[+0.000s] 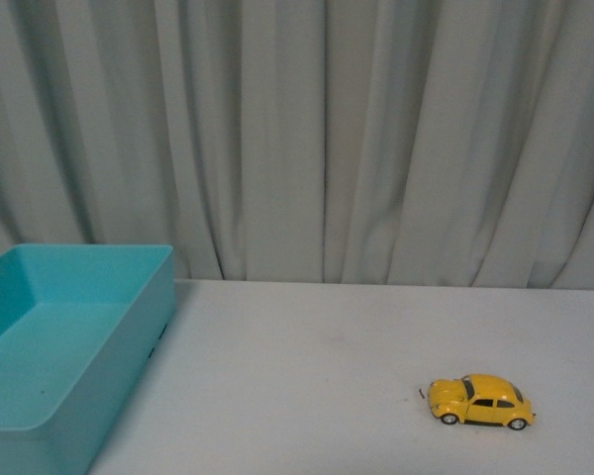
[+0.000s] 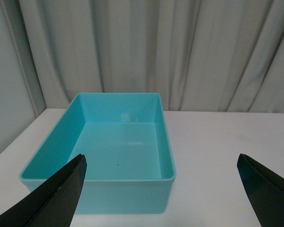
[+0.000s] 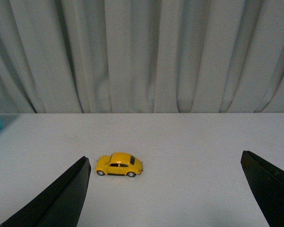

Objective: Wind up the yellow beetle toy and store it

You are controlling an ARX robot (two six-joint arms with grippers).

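Note:
The yellow beetle toy [image 1: 480, 401] stands on its wheels on the white table, at the right front, its side towards me. It also shows in the right wrist view [image 3: 119, 164], ahead of my right gripper [image 3: 165, 189] and nearer its left finger, not touching. That gripper is open and empty. A turquoise bin [image 1: 69, 336] stands at the left, empty. In the left wrist view the bin [image 2: 109, 142] lies just ahead of my left gripper [image 2: 161, 189], which is open and empty. Neither arm shows in the front view.
The white table [image 1: 327, 346] runs back to a grey pleated curtain [image 1: 327, 129]. The table's left edge shows in the left wrist view [image 2: 9, 151], beside the bin.

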